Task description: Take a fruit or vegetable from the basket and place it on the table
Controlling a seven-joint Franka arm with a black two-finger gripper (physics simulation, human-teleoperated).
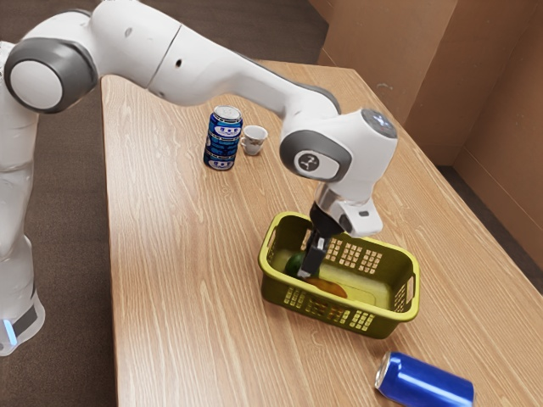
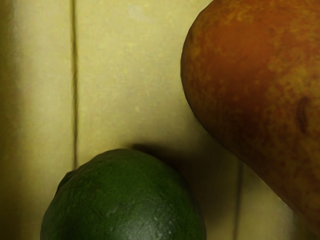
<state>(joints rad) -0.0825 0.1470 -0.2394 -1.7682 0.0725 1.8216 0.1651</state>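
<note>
My black gripper (image 1: 313, 257) reaches down inside the yellow-green basket (image 1: 400, 318), toward its end nearer the exterior view's left. Right beside it is a dark green round fruit (image 1: 293, 264), partly hidden by the gripper and the basket. An orange-brown fruit or vegetable (image 1: 330, 288) lies on the other side, against the basket's near wall. From the hand, the green fruit (image 2: 125, 200) appears large and close, apart from the mottled orange-brown one (image 2: 260, 75), both over the basket's yellow floor (image 2: 130, 75). Whether the gripper touches the green fruit is hidden.
A blue can (image 1: 424, 381) lies on its side near the basket, toward the exterior view's lower right. Farther back, a dark blue patterned can (image 1: 223, 140) stands upright beside a small white cup (image 1: 254, 141). All rest on the wooden table (image 1: 187, 297).
</note>
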